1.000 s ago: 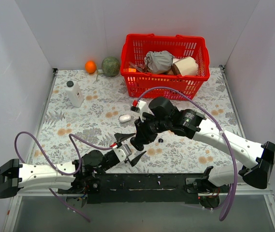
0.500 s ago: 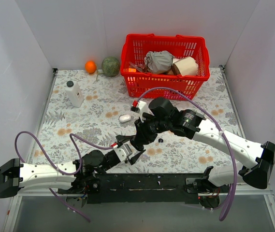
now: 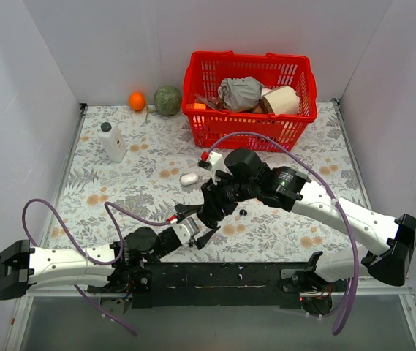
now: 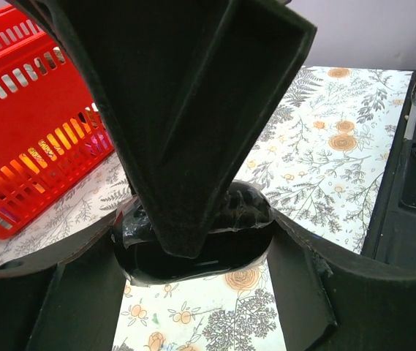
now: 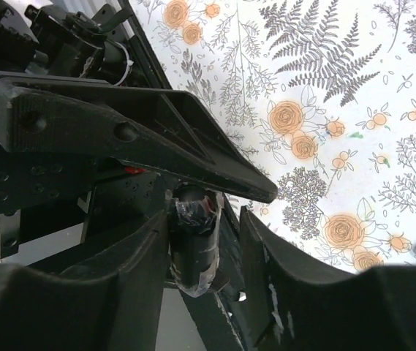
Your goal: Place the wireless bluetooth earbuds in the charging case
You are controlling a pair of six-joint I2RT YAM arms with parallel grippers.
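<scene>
Near the table's front edge, at centre: shows the left gripper [image 3: 197,223] with its jaws flanking a black oval tape-wrapped object [image 4: 193,256] and touching both sides; cannot tell whether clamped or merely resting. Shows the right gripper [image 3: 208,214] opening around the same object from 12 o'clock, with it still off the flowered tablecloth [image 3: 120,197]. Judged a handover, a step aside from the task proper. To do it well: tighten the left jaws fully before loosening the right further. Withdraw the right straight back toward 2 o'clock without twisting the load. Keep clear of the tiny black rounded earbud [image 3: 243,212], just at 3 o'clock of the grippers. Cannot find a second bud.

Farther out, at 11 o'clock: locates the small glossy white pebble-shaped charging case [image 3: 188,178] on the cloth, apart from the bud; cannot tell its lid state. Farthest, toward 12 to 1 o'clock: places the red plastic basket [image 3: 222,126].

Against the frame a second earlier: records a narrowing of the left jaws and a drawing-in round the object; finds the right jaws opening, case and bud practically unmoved.
</scene>
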